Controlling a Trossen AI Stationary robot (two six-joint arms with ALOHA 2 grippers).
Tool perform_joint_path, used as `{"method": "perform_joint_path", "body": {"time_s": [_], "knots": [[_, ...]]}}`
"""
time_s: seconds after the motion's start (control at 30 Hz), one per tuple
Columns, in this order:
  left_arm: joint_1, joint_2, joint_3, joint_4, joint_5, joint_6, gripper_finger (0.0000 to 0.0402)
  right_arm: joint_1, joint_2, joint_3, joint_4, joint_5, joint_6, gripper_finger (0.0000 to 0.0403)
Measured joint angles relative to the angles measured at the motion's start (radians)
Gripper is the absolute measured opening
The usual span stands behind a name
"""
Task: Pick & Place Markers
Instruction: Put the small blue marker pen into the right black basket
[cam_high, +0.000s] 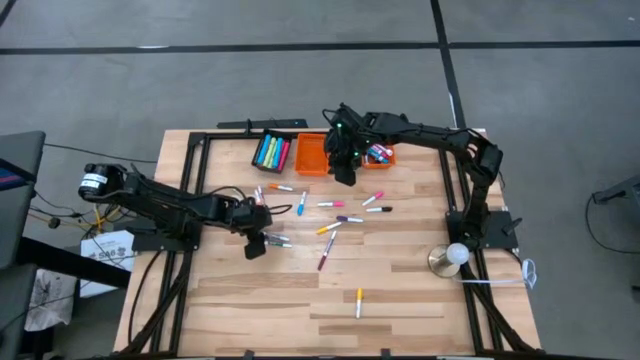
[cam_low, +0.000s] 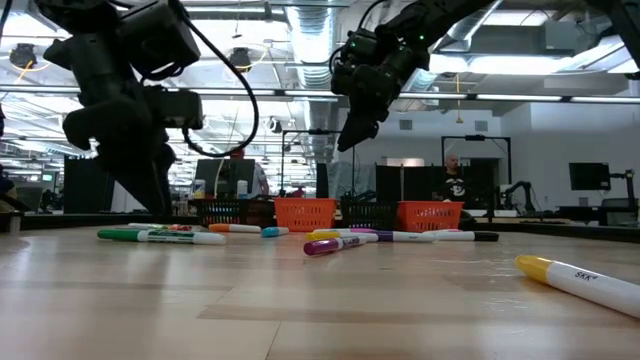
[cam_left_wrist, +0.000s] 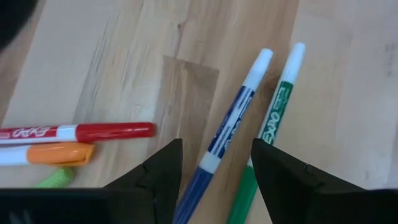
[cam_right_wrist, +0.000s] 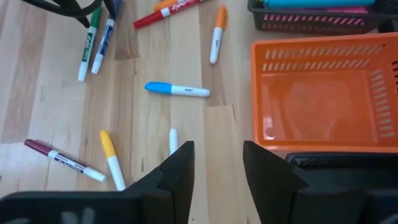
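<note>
Hovering low over the table (cam_high: 400, 300), the left gripper (cam_left_wrist: 214, 168) had its fingers spread with a blue marker (cam_left_wrist: 233, 127) running between them and a green marker (cam_left_wrist: 277, 124) just beside it, under one finger; neither looked pinched. Red (cam_left_wrist: 93, 132) and orange (cam_left_wrist: 56, 153) markers lay near. The right gripper (cam_right_wrist: 217, 171) hung raised beside the empty orange bin (cam_right_wrist: 323, 93), its fingers apart and holding nothing. More markers (cam_high: 335, 225) lay scattered mid-table, one yellow (cam_high: 359, 301) well apart from them. A black bin (cam_high: 272, 152) held several.
</note>
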Motion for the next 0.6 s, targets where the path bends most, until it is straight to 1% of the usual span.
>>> {"method": "perform_joint_path", "body": {"time_s": [0.17,0.3,0.47,0.6], "knots": [[0.004,-0.001,-0.02,-0.003,-0.031,0.0,0.0178,0.0,0.0,0.0,0.0,0.0,0.0,0.0125],[0.043,-0.001,-0.066,0.002,-0.042,0.0,0.0177,0.0,0.0,0.0,0.0,-0.002,0.0,0.0125],[0.091,-0.004,-0.1,0.029,-0.015,0.001,0.0176,0.0,0.0,0.0,0.0,-0.002,-0.008,0.0123],[0.104,-0.005,-0.118,0.054,0.001,0.006,0.0176,0.0,0.0,0.0,0.001,-0.002,-0.017,0.0123]]}}
